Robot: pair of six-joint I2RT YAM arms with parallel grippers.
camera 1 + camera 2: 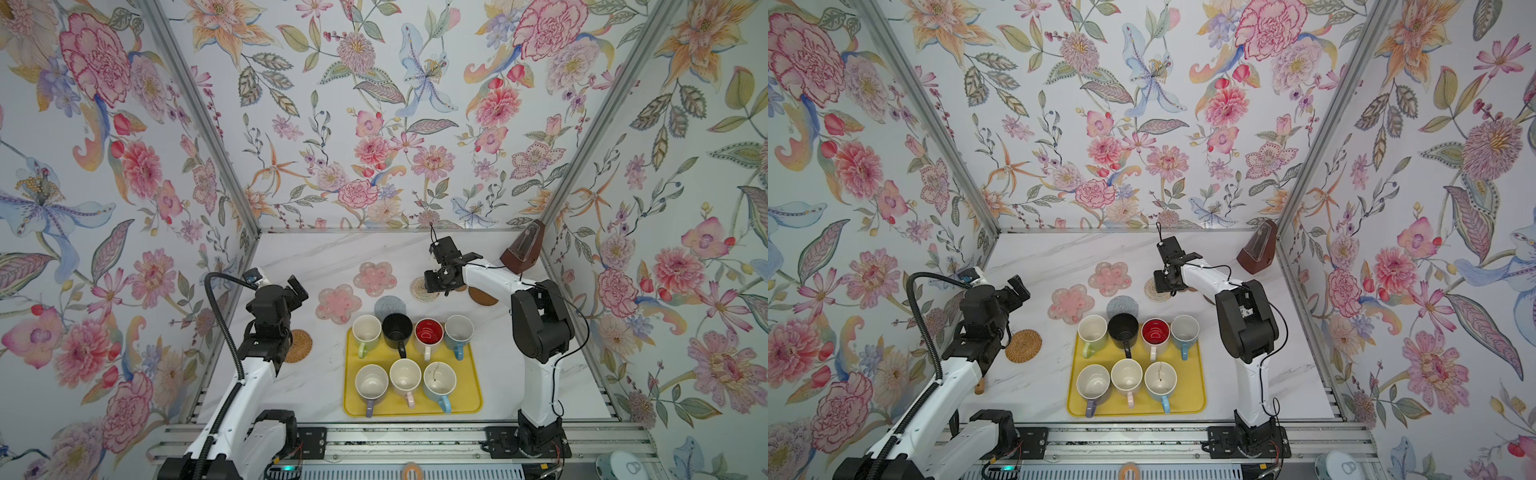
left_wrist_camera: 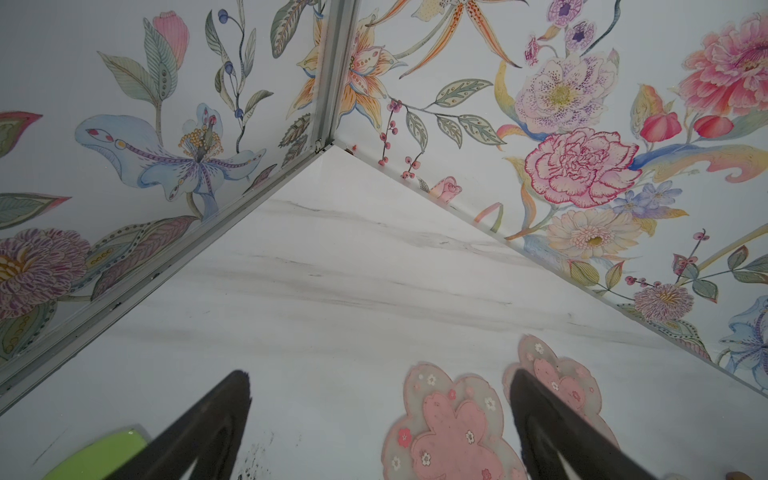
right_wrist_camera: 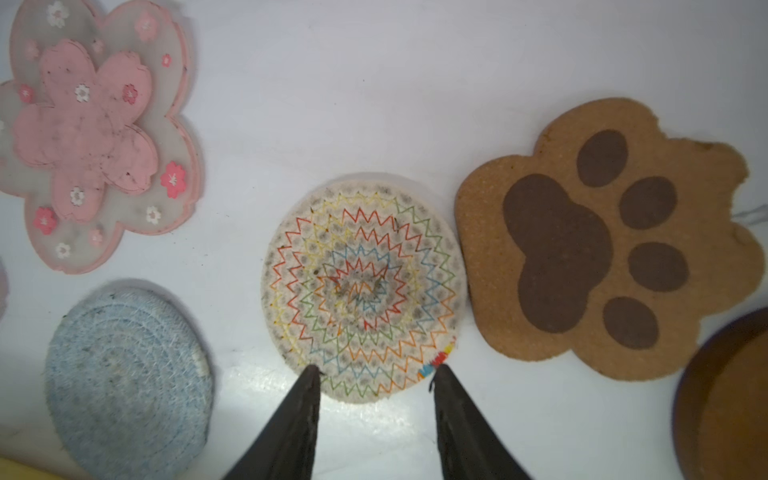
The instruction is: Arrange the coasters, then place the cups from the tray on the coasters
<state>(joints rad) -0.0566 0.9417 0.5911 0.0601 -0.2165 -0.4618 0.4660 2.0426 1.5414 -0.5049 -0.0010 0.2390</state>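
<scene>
Right pincer (image 3: 377, 368), spread astride the woven coaster (image 3: 361, 286), may snag its fibres and drag it against the paw-print coaster (image 3: 602, 232); left pincer (image 2: 381, 374) spread wide

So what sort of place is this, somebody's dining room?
Probably a staged robot test booth, not a home: flowered wall panels in metal framing box in a marble-look tabletop, and two robot arms are bolted to a rail at its front.
</scene>
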